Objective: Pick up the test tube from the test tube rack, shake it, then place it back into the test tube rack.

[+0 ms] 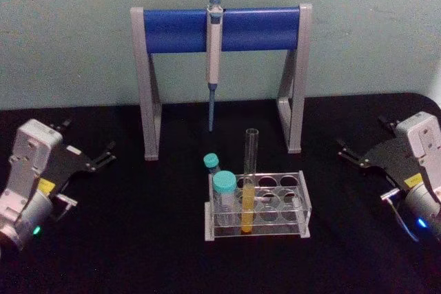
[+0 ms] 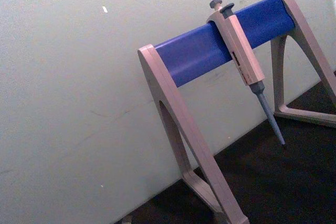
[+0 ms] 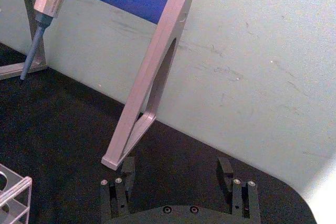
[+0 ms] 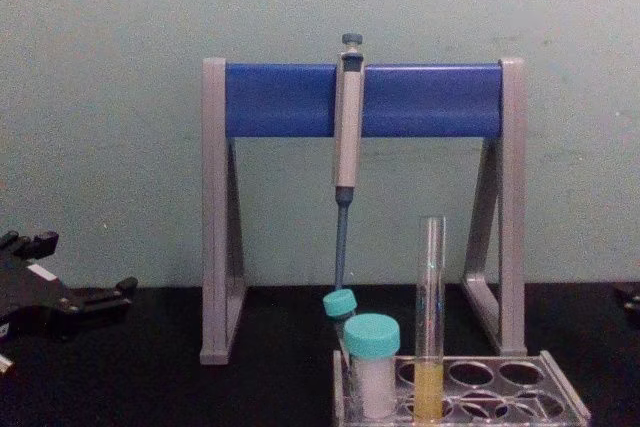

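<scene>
Yellow liquid fills the lower part of the test tube [image 1: 249, 184], which stands upright in a hole of the test tube rack [image 1: 304, 204] in the middle of the tabletop [image 1: 138, 253], just beside a teal-capped vial [image 1: 224, 194]. Its bare upper length rises clear of the rack, where fingers could close on it. The left end effector [image 1: 89, 137] and the right end effector [image 1: 363, 137] sit well apart at either side, each spread wide and holding nothing, so the pick-up looks not yet begun.
</scene>
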